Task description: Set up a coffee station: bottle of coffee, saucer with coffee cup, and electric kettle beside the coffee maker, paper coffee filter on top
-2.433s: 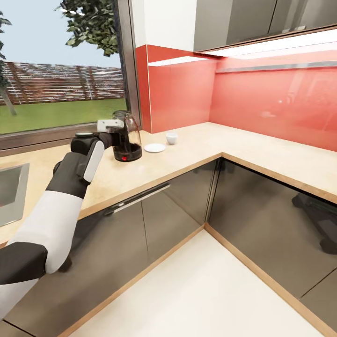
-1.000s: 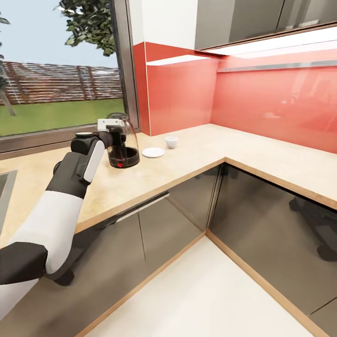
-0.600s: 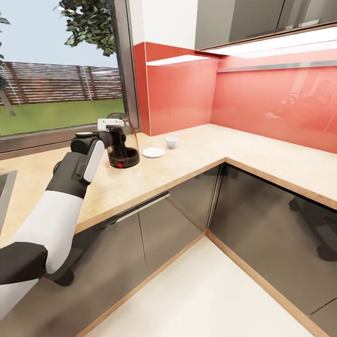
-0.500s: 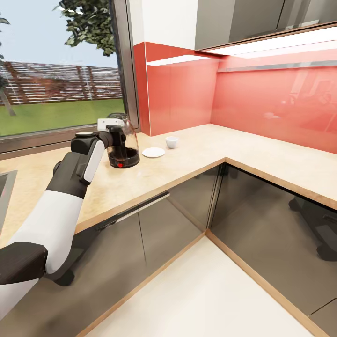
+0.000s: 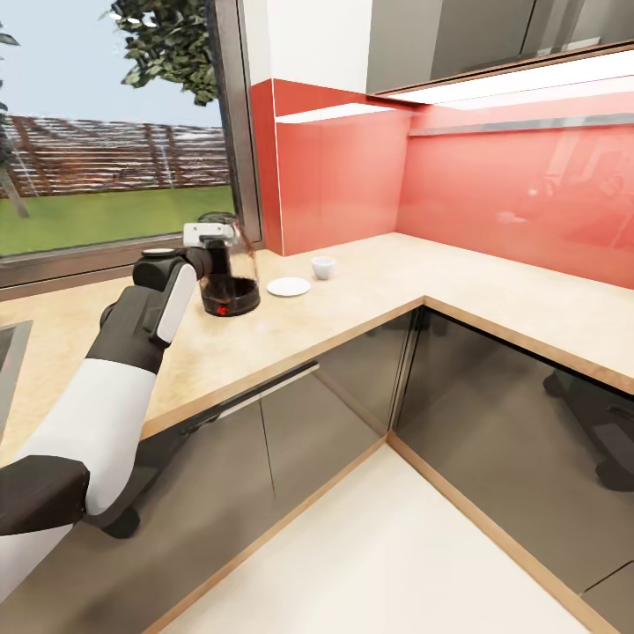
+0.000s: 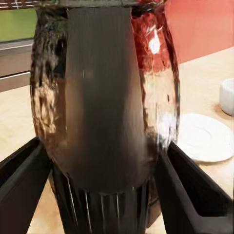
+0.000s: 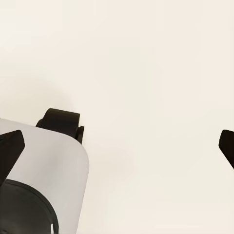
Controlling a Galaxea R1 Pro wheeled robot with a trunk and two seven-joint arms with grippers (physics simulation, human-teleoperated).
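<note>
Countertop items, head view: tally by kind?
electric kettle, in the left tool: 1
saucer: 1
coffee cup: 1
Total: 3

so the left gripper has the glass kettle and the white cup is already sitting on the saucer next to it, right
Not quite. The left gripper does hold the electric kettle, its fingers on either side of the handle. But the coffee cup is not on the saucer: the head view shows it standing on the kitchen countertop beside the saucer, apart from it.
</note>
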